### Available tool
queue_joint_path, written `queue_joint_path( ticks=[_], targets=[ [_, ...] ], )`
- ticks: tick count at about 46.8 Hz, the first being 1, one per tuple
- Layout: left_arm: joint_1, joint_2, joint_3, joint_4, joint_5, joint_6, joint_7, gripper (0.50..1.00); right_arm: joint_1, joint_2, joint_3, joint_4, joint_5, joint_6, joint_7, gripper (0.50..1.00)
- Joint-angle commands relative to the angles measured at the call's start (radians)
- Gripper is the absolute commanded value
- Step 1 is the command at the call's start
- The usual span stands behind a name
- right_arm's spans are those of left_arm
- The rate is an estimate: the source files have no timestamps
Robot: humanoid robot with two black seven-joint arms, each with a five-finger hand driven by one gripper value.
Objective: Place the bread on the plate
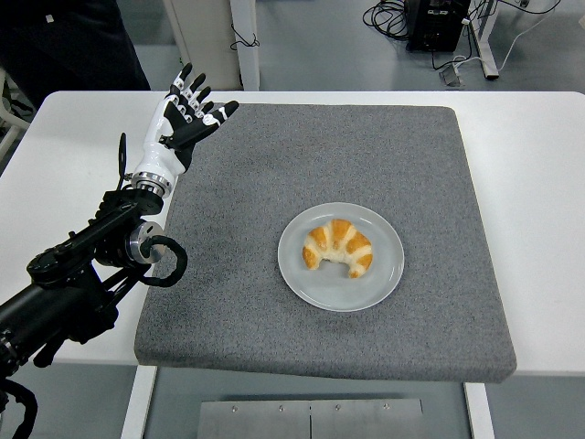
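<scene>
Sitting on the plate (384,274), the bread (338,246) is right where the job wants it, so the job looks done. The plate rests on the gray mat (274,329), a bit to the right of its middle, and the mat lies on the white counter (530,183). The left arm comes in from the near left corner and reaches up along the mat's left edge. Its robot hand (186,114) is up over the mat's far left corner, fingers (192,87) spread wide, holding nothing. It is well apart from the plate, likely to stay clear of the bread. No right arm shows. A person in dark clothes (73,46) stands past the counter's far left.
</scene>
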Motion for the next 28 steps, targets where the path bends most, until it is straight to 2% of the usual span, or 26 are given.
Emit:
queue_joint_path(
  ticks=[1,5,10,17,28],
  targets=[
    [0.002,-0.007,-0.021,0.029,-0.035,-0.06,0.0,0.971,0.0,0.0,0.0,0.0,0.0,0.0,0.0,1.0],
    [0.002,-0.009,-0.031,0.057,-0.081,-0.087,-0.003,0.969,0.0,0.0,0.0,0.0,0.0,0.0,0.0,1.0],
    [-0.009,-0.036,-0.039,0.146,-0.104,-0.103,-0.01,0.969,0.008,0.0,0.001,0.012,0.0,0.003,0.0,1.0],
    [-0.036,-0.051,-0.062,0.233,-0.109,-0.218,-0.011,0.971,0.017,0.0,0.003,0.014,0.0,0.006,0.0,1.0],
    [-0.046,-0.053,-0.07,0.247,-0.109,-0.235,-0.011,0.971,0.031,0.0,0.006,0.015,0.0,0.008,0.0,1.0]
  ],
)
